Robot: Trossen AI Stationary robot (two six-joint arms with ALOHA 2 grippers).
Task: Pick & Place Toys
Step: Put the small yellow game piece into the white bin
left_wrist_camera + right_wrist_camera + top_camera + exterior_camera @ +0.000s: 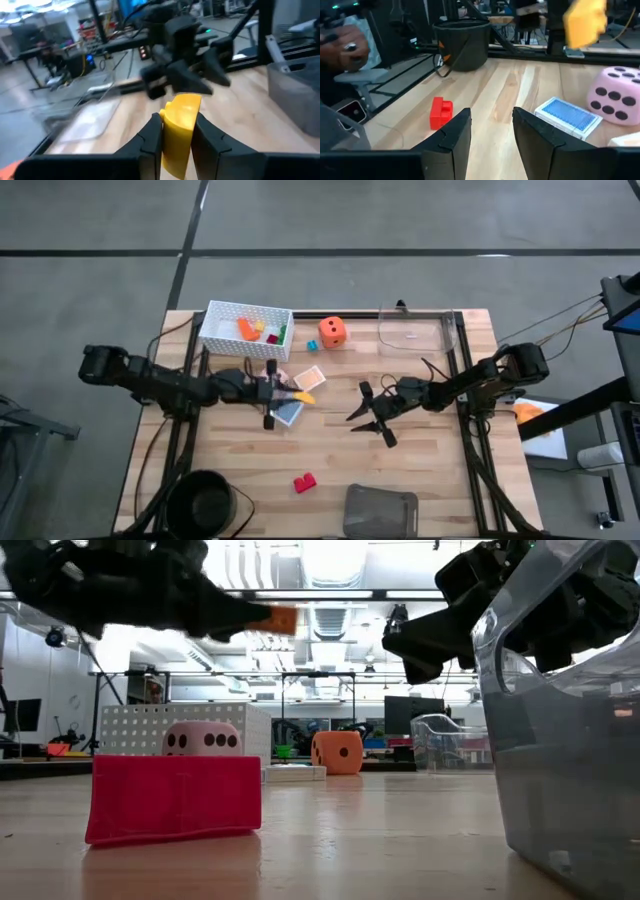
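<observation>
your left gripper [290, 392] is squeezed tight on a yellow brick [180, 127]. it holds the brick up off the table [430, 480], right by the pink dice [614, 101] and over the blue card [288, 412].

your right gripper [368, 412] is near the middle of the table. its two fingers [452, 140] have a gap between them and nothing is in that gap.

the peach card [310, 376] lies just past the pink dice. the orange dice [333, 332] sits beside the white basket [222, 315]. you can see orange, red, yellow and green bricks inside the basket. a red brick [304, 482] lies alone near the grey tray [380, 510]. a small teal brick [311, 345] sits near the orange dice.
</observation>
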